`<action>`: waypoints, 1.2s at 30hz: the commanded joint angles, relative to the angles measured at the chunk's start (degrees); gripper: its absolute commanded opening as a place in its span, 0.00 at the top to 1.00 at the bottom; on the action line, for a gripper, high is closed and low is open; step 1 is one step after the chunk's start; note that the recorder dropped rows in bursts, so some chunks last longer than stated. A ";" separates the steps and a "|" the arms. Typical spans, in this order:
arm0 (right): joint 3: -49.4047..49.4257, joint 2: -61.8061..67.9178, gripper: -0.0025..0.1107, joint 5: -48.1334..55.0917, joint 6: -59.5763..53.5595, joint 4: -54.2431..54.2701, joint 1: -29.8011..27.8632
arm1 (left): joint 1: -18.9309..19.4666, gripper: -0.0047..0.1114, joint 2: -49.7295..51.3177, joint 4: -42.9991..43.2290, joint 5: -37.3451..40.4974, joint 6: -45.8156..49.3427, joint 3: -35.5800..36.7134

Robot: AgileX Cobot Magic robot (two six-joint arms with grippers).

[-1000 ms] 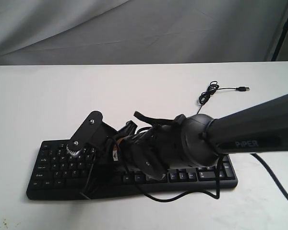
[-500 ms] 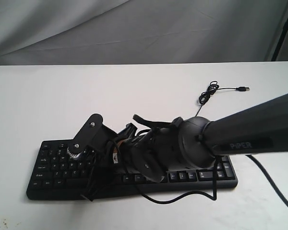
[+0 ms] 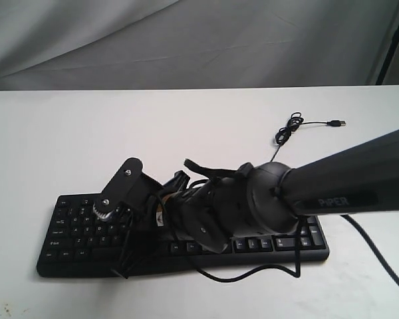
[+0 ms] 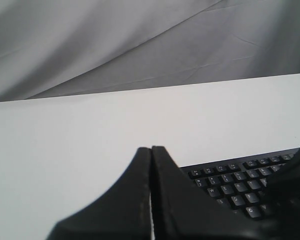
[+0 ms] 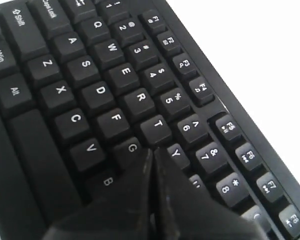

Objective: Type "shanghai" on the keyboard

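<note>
The black keyboard point(image 3: 73, 260) lies on the white table point(image 3: 86, 139), near its front. My right arm point(image 3: 266, 199) reaches across it from the right, and the arm's own parts hide the fingertips in the exterior view. In the right wrist view the right gripper point(image 5: 153, 150) is shut and empty, its tip low over the keyboard point(image 5: 100, 92) where G, T and Y meet; the key under it is hidden. My left gripper point(image 4: 151, 148) is shut and empty, raised off the left end of the keyboard point(image 4: 230, 186).
The keyboard's thin USB cable point(image 3: 289, 129) lies coiled behind it, with the plug point(image 3: 337, 123) loose on the table. A black cable from the arm point(image 3: 239, 274) loops in front of the keyboard. A grey cloth point(image 3: 186, 40) hangs at the back.
My right arm has dipped slightly down toward the keys. The keyboard has not moved.
</note>
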 commanded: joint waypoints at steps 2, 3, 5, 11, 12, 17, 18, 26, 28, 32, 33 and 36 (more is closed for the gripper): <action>-1.78 -3.33 0.98 3.67 -0.21 0.25 0.67 | -0.20 0.96 -0.20 0.04 -0.16 -0.16 0.25; -3.17 -3.33 0.98 5.45 -0.21 0.25 1.05 | -0.20 0.96 -0.20 0.04 -0.16 -0.16 0.25; -6.00 -2.97 0.98 7.80 -0.21 -0.48 2.23 | -0.20 0.96 -0.20 0.04 -0.16 -0.16 0.25; -14.79 1.11 0.98 10.02 -0.21 -1.02 5.50 | -0.20 0.96 -0.20 0.04 -0.16 -0.16 0.25; -15.85 2.11 0.98 10.02 -0.21 -1.02 5.84 | -0.20 0.96 -0.20 0.04 -0.16 -0.16 0.25; -19.02 6.40 0.98 9.43 -0.21 -1.02 6.25 | -0.20 0.96 -0.20 0.04 -0.16 -0.16 0.25; -19.16 6.88 0.98 8.98 -0.32 -1.02 6.25 | -0.20 0.96 -0.20 0.04 -0.16 -0.16 0.25; -19.34 9.17 0.98 5.34 -1.78 -0.58 6.25 | -0.20 0.96 -0.20 0.04 -0.16 -0.16 0.25; -19.34 9.17 0.98 5.34 -1.78 -0.58 6.25 | -0.20 0.96 -0.20 0.04 -0.16 -0.16 0.25; -19.34 9.16 0.98 5.04 -1.78 -0.58 6.25 | -0.20 0.96 -0.20 0.04 -0.16 -0.16 0.25; -19.34 9.16 0.98 4.72 -1.78 -0.58 6.25 | -0.20 0.96 -0.20 0.04 -0.16 -0.16 0.25; -19.34 9.16 0.98 4.49 -1.78 -0.58 6.25 | -0.20 0.96 -0.20 0.04 -0.16 -0.16 0.25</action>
